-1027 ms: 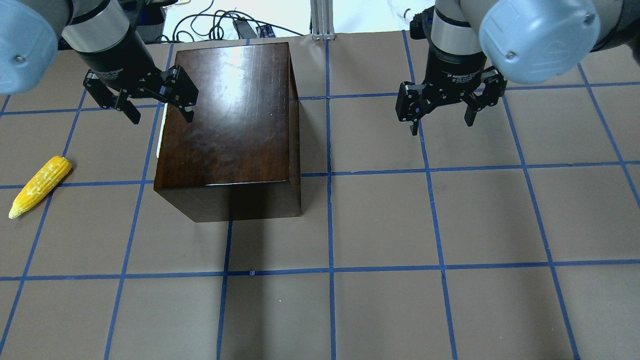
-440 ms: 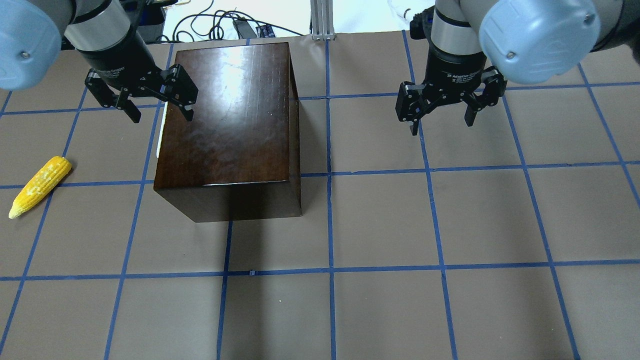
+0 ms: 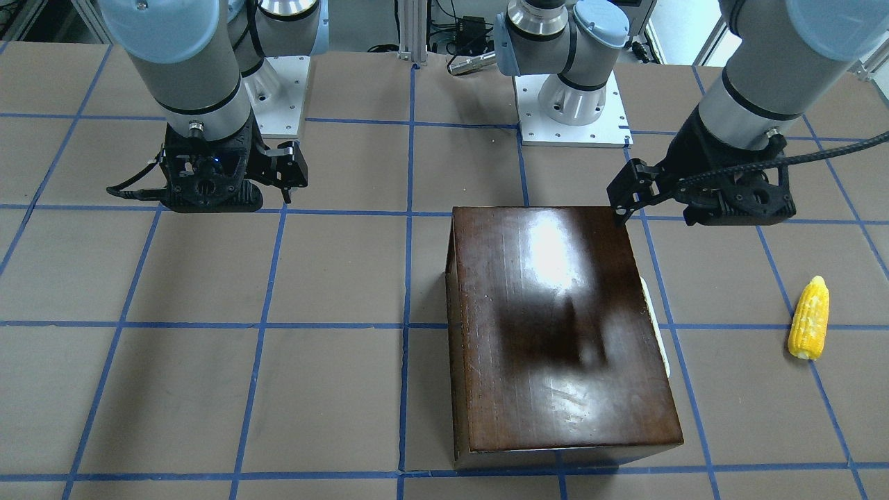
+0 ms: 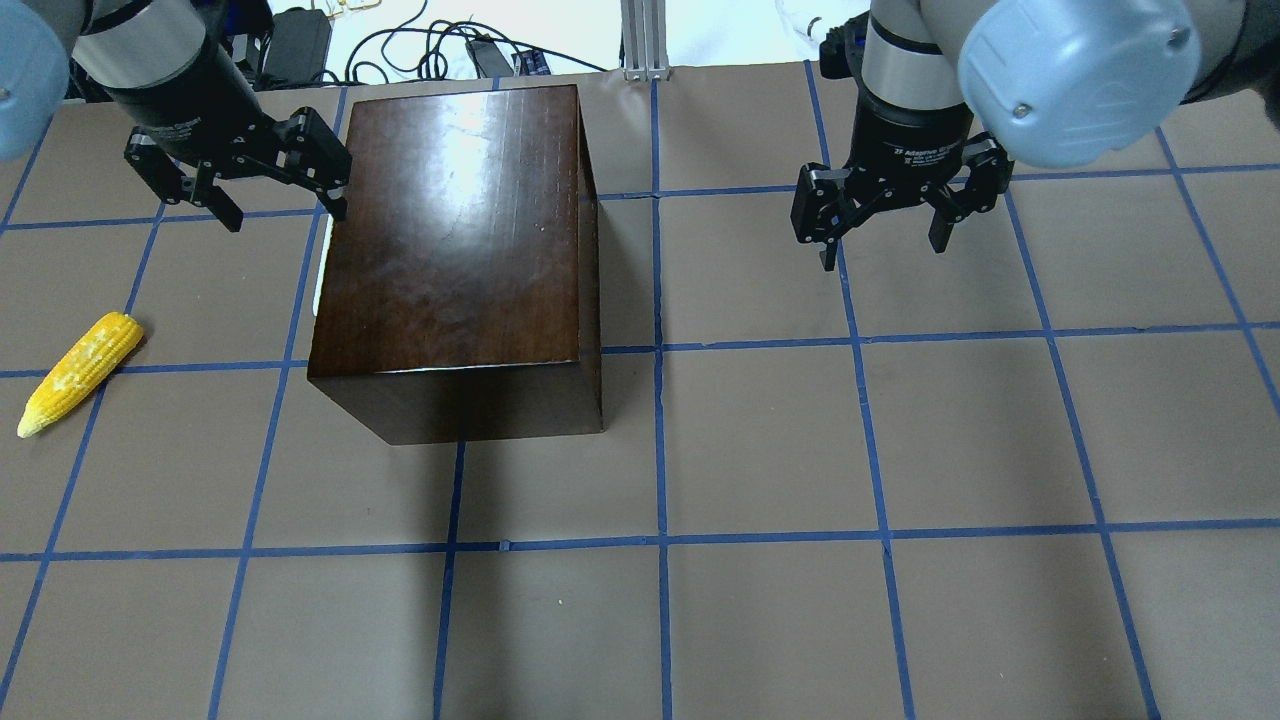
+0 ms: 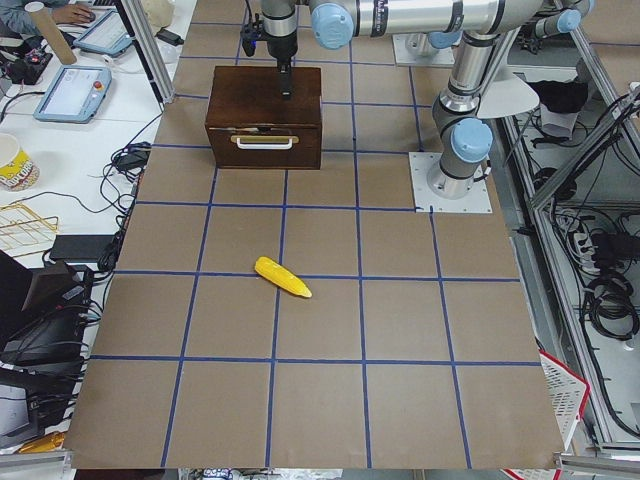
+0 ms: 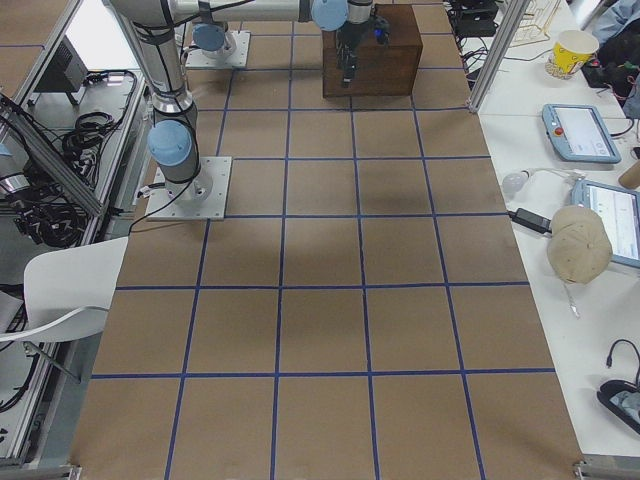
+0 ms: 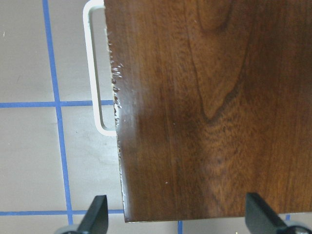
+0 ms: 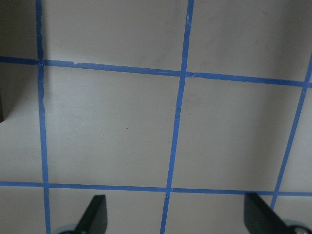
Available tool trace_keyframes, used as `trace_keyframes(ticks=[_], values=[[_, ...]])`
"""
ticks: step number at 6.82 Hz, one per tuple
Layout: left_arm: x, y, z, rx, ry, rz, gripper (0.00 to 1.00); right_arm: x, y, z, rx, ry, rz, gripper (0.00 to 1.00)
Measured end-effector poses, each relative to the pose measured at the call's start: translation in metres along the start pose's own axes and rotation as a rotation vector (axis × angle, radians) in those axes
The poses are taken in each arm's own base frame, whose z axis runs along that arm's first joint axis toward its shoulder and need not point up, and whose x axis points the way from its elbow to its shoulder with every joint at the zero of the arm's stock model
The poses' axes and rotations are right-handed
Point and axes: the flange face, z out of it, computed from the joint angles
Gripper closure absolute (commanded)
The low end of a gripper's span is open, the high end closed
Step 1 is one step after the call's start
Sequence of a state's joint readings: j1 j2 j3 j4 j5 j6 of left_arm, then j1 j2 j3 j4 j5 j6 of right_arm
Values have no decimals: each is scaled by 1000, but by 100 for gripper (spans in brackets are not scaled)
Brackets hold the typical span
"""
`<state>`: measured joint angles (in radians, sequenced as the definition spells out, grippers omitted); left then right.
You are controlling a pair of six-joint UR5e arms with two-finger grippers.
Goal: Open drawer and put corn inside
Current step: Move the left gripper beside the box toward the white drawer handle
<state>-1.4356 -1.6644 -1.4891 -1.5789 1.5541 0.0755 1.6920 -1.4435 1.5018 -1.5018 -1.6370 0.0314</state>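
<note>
From above, we find the drawer (image 5: pixel 265 157) front hidden under the box (image 4: pixel 455 230) top — only its white handle (image 7: pixel 90 63) protrudes, cut off at the left wrist view's upper edge.

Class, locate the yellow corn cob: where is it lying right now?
In the overhead view the corn lies on the table at the far left, on the robot's left side, well apart from the wooden box.

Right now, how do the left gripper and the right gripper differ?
The left gripper hangs at the dark box, on the white handle side; the right gripper hangs over the table, apart from the box. In the overhead view the left gripper is slanted, the right gripper almost level. Both are open and hold nothing.
</note>
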Motion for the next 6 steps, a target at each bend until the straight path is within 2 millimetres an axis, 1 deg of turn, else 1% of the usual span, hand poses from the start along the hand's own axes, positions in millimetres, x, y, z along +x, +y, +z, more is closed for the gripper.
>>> trace_keyframes(ticks=[2, 3, 4, 6], values=[[-24, -9, -3, 21, 16, -44, 0, 0, 0, 0, 0, 1, 0, 0], [-41, -16, -2, 29, 64, -82, 0, 0, 0, 0, 0, 1, 0, 0], [-57, -24, 2, 34, 111, -107, 0, 0, 0, 0, 0, 1, 0, 0], [-87, -41, 18, 40, 137, -66, 0, 0, 0, 0, 0, 0, 0, 0]])
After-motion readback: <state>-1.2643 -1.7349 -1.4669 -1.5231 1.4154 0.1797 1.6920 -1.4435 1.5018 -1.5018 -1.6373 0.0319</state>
